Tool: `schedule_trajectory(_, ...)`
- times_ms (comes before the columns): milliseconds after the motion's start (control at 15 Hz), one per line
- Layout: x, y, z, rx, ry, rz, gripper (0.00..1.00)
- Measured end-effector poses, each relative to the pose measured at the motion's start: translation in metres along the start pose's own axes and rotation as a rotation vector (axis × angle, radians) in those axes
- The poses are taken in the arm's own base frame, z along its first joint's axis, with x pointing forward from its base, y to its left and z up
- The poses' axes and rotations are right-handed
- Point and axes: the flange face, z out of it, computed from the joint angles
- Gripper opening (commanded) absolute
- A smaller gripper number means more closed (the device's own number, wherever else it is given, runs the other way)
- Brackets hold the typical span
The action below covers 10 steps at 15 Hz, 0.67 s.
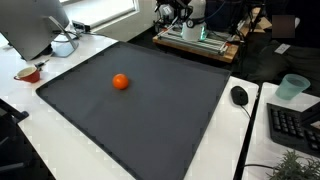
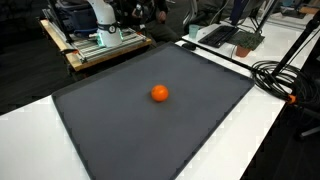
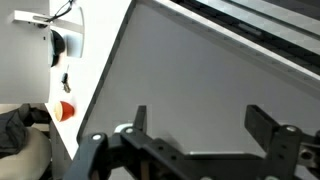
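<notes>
An orange ball (image 1: 120,82) lies alone near the middle of a dark grey mat (image 1: 160,120) on a white table; it shows in both exterior views (image 2: 159,94). In the wrist view my gripper (image 3: 203,125) is open and empty, its two black fingers spread wide above bare mat (image 3: 200,70). The ball is out of the wrist view. The arm's white base (image 2: 100,18) stands behind the far edge of the mat, well away from the ball.
A monitor (image 1: 35,25) and a red mug (image 1: 28,72) stand by one mat edge. A mouse (image 1: 239,95), keyboard (image 1: 295,125) and teal cup (image 1: 292,87) lie on the other side. Black cables (image 2: 285,75) run along the table. A wooden frame (image 2: 105,48) holds the arm's base.
</notes>
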Motion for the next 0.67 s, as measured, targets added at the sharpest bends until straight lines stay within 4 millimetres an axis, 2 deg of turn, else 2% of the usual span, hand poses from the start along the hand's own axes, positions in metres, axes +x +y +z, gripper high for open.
schedule_trajectory(200, 0.000, -0.019, 0.028, -0.108, -0.047, -0.120, 1.00)
schedule_trajectory(400, 0.001, -0.031, 0.048, -0.226, -0.089, -0.229, 1.00)
schedule_trajectory(667, 0.001, -0.034, 0.056, -0.318, -0.128, -0.283, 1.00)
